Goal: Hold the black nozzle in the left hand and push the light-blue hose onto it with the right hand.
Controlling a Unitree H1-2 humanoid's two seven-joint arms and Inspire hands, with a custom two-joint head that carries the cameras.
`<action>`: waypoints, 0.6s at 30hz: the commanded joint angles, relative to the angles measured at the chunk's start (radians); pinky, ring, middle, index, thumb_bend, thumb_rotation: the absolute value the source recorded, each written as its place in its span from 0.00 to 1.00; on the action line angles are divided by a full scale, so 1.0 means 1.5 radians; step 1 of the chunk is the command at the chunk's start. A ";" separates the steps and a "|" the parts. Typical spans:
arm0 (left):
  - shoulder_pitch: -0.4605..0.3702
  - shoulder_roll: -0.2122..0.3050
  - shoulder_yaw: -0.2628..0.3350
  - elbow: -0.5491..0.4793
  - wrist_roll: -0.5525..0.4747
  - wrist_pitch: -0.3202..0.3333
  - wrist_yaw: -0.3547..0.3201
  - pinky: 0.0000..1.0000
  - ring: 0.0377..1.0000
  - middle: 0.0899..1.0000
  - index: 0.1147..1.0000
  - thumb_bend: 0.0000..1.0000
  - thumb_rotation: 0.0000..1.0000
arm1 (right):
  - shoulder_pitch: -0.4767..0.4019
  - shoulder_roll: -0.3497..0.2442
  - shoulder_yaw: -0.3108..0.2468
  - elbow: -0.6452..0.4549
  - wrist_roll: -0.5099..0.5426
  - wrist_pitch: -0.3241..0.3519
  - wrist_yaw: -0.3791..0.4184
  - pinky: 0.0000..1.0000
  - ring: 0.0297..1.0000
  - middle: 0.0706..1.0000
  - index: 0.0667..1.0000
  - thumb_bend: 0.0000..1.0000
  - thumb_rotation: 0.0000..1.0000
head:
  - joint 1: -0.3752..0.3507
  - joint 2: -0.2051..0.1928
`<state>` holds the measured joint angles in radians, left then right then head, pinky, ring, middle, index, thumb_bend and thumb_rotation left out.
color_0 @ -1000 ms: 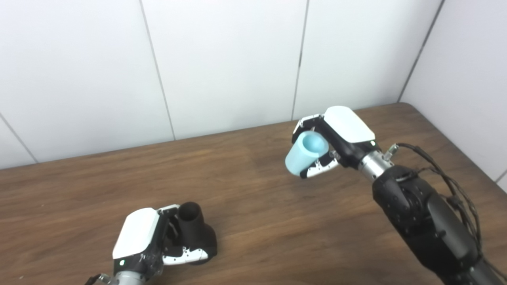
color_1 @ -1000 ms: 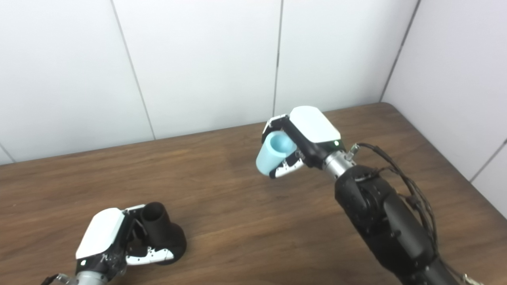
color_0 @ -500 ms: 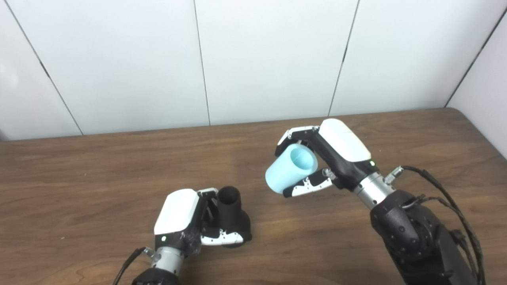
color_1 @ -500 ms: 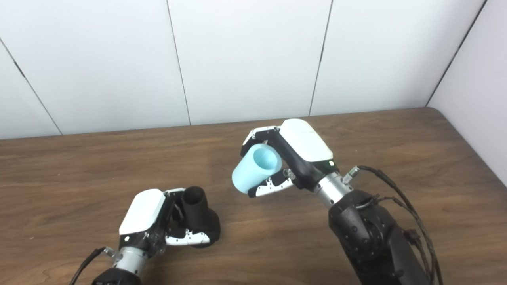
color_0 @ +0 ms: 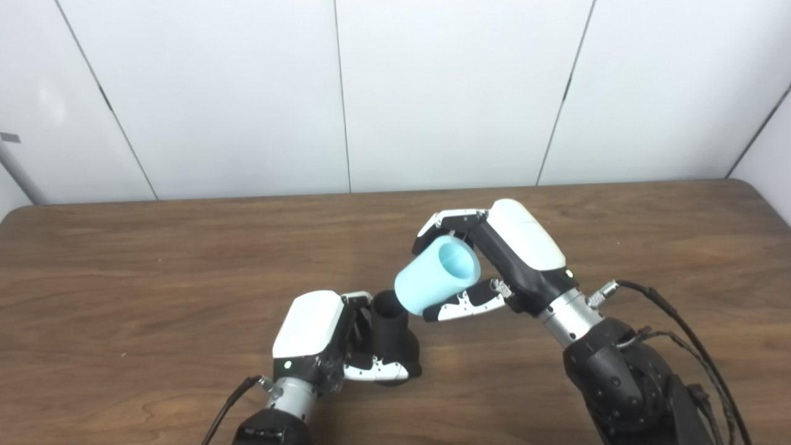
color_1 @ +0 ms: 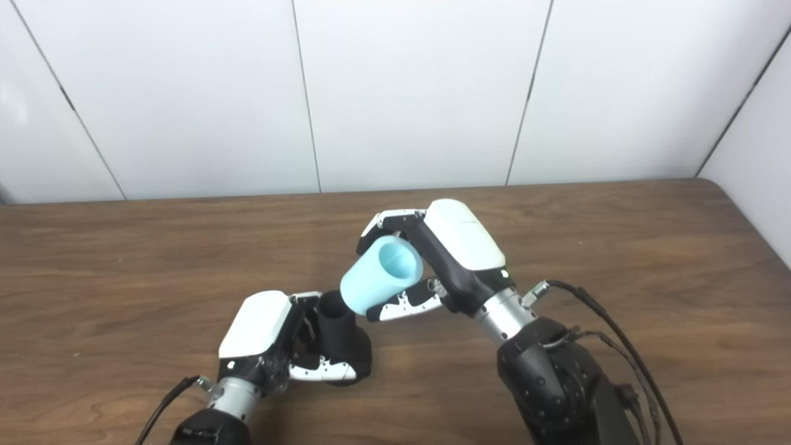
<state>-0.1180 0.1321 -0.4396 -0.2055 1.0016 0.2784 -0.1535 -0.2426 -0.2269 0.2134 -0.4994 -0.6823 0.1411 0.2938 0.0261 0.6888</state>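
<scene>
The black nozzle (color_0: 394, 339) stands upright on the wooden table (color_0: 154, 266), its open narrow end up. My left hand (color_0: 321, 343) is shut on its lower body from the left. My right hand (color_0: 507, 259) is shut on the light-blue hose (color_0: 435, 281), a short thick tube. The hose is tilted, its lower end just above and right of the nozzle's mouth, close to touching. The same scene shows in the right eye view, with the nozzle (color_1: 338, 337) and the hose (color_1: 380, 278).
White panelled walls (color_0: 432, 93) stand behind the table. The table's right back corner (color_0: 751, 185) is rounded. Cables (color_0: 692, 346) hang from my right forearm.
The camera has swung left, so the whole picture shifted. My right hand has carried the hose down and left, closing the gap to the nozzle. My left hand still holds the nozzle.
</scene>
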 commanded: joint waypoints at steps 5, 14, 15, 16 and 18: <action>0.013 -0.004 -0.018 0.022 0.008 0.011 -0.032 0.33 0.39 0.39 0.45 0.50 0.00 | -0.022 0.005 -0.003 -0.024 0.017 -0.017 -0.003 0.31 0.38 0.48 0.50 0.49 0.00 | 0.010 0.002; 0.008 -0.003 -0.023 0.023 0.015 0.018 -0.036 0.33 0.40 0.41 0.45 0.51 0.00 | -0.030 0.005 -0.013 -0.039 0.041 -0.004 0.012 0.32 0.37 0.47 0.49 0.49 0.00 | 0.014 0.005; 0.008 -0.004 -0.023 0.022 0.015 0.020 -0.037 0.33 0.40 0.41 0.44 0.51 0.00 | -0.031 0.006 -0.014 -0.041 0.044 -0.001 0.013 0.32 0.37 0.47 0.49 0.49 0.00 | 0.014 0.005; 0.008 -0.004 -0.024 0.022 0.014 0.022 -0.037 0.34 0.40 0.41 0.44 0.51 0.00 | -0.032 0.006 -0.015 -0.042 0.050 0.000 0.015 0.32 0.37 0.47 0.49 0.49 0.00 | 0.014 0.005; 0.007 -0.005 -0.025 0.021 0.014 0.024 -0.038 0.35 0.41 0.42 0.44 0.51 0.00 | -0.033 0.005 -0.017 -0.043 0.057 0.001 0.018 0.33 0.37 0.47 0.49 0.49 0.00 | 0.016 0.005</action>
<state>-0.1233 0.1250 -0.4552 -0.2038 1.0104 0.3024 -0.1567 -0.2554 -0.2229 0.1998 -0.5231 -0.6128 0.1496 0.3241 0.0506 0.6949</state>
